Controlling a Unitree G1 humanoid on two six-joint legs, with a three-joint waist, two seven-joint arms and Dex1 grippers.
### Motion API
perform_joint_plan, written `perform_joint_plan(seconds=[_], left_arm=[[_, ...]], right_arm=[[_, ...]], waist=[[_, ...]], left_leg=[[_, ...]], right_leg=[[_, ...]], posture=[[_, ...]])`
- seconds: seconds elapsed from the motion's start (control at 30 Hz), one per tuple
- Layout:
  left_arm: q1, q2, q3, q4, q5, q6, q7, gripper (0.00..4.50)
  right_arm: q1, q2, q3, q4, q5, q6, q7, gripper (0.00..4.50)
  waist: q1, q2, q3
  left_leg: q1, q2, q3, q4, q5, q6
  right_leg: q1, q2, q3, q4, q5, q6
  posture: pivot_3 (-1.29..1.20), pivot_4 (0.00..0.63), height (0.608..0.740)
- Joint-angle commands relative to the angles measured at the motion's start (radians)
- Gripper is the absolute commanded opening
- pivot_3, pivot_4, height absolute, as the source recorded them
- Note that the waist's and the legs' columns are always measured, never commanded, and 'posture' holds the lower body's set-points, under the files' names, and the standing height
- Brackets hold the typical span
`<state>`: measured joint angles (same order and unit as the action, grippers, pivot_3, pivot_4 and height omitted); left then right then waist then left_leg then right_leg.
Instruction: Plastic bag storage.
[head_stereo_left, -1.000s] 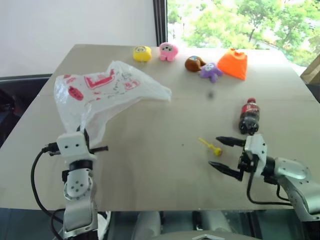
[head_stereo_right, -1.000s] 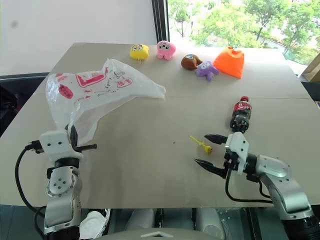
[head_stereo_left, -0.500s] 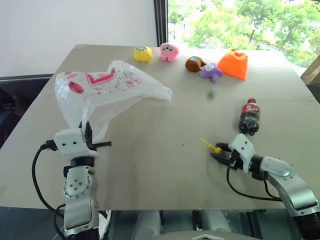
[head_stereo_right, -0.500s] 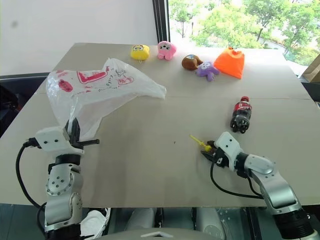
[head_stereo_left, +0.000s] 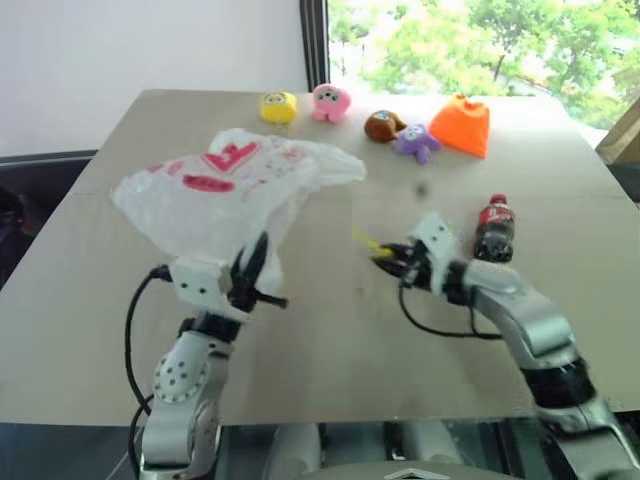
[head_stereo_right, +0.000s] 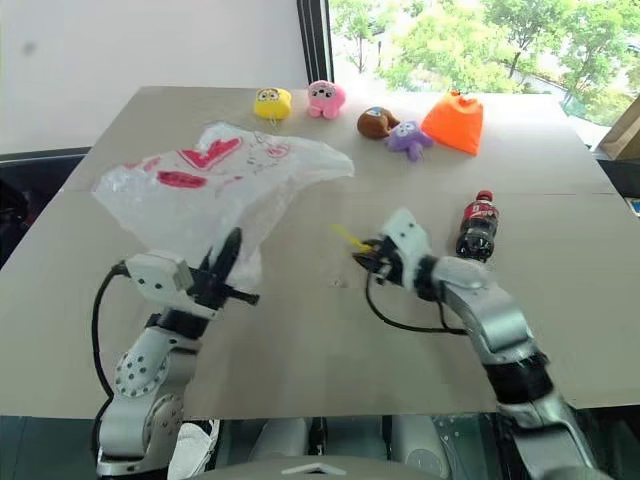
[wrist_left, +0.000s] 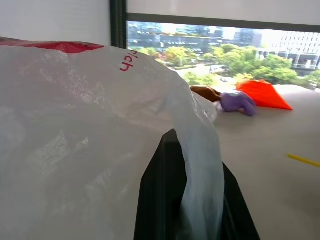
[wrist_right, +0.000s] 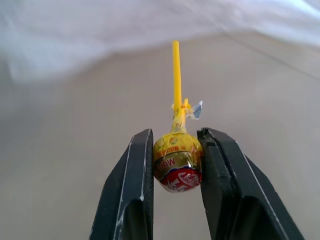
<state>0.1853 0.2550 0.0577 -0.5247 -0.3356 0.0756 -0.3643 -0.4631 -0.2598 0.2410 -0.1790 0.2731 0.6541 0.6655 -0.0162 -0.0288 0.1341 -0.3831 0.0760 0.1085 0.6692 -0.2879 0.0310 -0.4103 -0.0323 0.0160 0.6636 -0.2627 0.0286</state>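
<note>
Left claw (head_stereo_left: 262, 262): its two black fingers are pressed together on a fold of the plastic bag, lifting that edge off the table; judged, this keeps the bag raised and its mouth toward the other arm.
Right claw (wrist_right: 174, 165): pinches a yellow-wrapped lollipop (wrist_right: 176, 161) by its head, stick pointing forward toward the bag; judged, it is carried clear of the table for dropping into the bag.
Table (head_stereo_left: 320, 340): one, tan, bearing everything else.
Plastic bag (head_stereo_left: 215, 190): one, translucent white with red print, on the robot's left half of the table, its near edge hanging from the left claw, its far part resting on the tabletop.
Orange cone-shaped pouch (head_stereo_left: 466, 127): one, at the far right of the back row, upright.
Cola bottle (head_stereo_left: 495, 228): one, small, lying just beside the right forearm, cap toward the far edge.
Plush toys: four in the back row, yellow (head_stereo_left: 278, 106), pink (head_stereo_left: 329, 101), brown (head_stereo_left: 383, 125), purple (head_stereo_left: 415, 142); the brown and purple touch.
Lollipop: one.
</note>
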Motion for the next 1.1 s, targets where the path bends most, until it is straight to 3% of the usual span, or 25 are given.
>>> perform_joint_plan(seconds=[0.03,0.17,0.33,0.53,0.73,0.9,1.1], left_arm=[[0.02,0.044,-0.053,-0.091,-0.048,0.031,-0.078,0.0],[0.065,0.091,-0.083,-0.138,-0.108,0.071,-0.143,0.0],[0.129,0.135,-0.09,-0.156,-0.149,0.08,-0.204,0.0],[0.115,0.128,-0.034,-0.123,-0.146,0.038,-0.2,0.0],[0.011,0.1,0.063,-0.043,-0.131,0.013,-0.133,0.0],[-0.119,0.109,0.112,0.062,-0.124,0.032,-0.107,0.0],[-0.166,0.116,0.058,0.108,-0.112,0.032,-0.164,0.0]], right_arm=[[-0.093,0.084,0.046,0.128,-0.023,-0.07,-0.008,0.76],[-0.201,0.19,0.034,0.334,-0.05,-0.188,-0.034,0.76],[-0.299,0.33,-0.139,0.562,-0.042,-0.462,-0.227,0.76],[-0.291,0.297,-0.257,0.536,-0.116,-0.761,-0.391,0.76],[-0.191,0.201,-0.261,0.307,-0.137,-0.666,-0.401,0.76],[-0.012,0.199,-0.179,0.01,-0.121,-0.358,-0.432,0.76],[-0.087,0.316,-0.174,0.126,-0.054,-0.189,-0.457,0.76]], waist=[[0.004,0.0,0.0],[0.003,0.001,0.0],[-0.001,0.003,0.002],[0.001,0.006,0.004],[-0.004,0.007,0.004],[-0.004,0.008,0.004],[-0.02,0.009,0.005]], left_leg=[[-0.001,0.0,0.0,0.0,0.0,0.0],[-0.003,-0.001,0.002,0.0,0.002,-0.004],[-0.004,-0.001,0.005,0.0,0.003,-0.004],[-0.006,-0.001,0.006,0.0,0.003,-0.005],[-0.007,-0.001,0.005,0.001,0.003,-0.006],[-0.007,0.001,0.004,0.0,0.004,-0.007],[-0.006,0.0,0.003,0.0,0.004,-0.007]], right_leg=[[-0.001,0.0,0.0,0.0,0.0,0.0],[-0.002,-0.002,0.0,-0.002,0.0,0.0],[-0.003,-0.002,0.0,-0.001,0.0,0.0],[-0.004,-0.002,-0.002,-0.001,0.0,0.0],[-0.005,-0.003,-0.002,-0.001,0.0,0.0],[-0.005,-0.001,-0.003,-0.001,0.0,0.0],[-0.005,-0.001,0.0,0.0,0.0,0.001]], posture=[[0.0,0.15,0.74],[0.0,0.15,0.74],[0.0,0.15,0.74],[0.0,0.15,0.74],[0.0,0.15,0.74],[0.0,0.15,0.74],[0.0,0.15,0.74]])
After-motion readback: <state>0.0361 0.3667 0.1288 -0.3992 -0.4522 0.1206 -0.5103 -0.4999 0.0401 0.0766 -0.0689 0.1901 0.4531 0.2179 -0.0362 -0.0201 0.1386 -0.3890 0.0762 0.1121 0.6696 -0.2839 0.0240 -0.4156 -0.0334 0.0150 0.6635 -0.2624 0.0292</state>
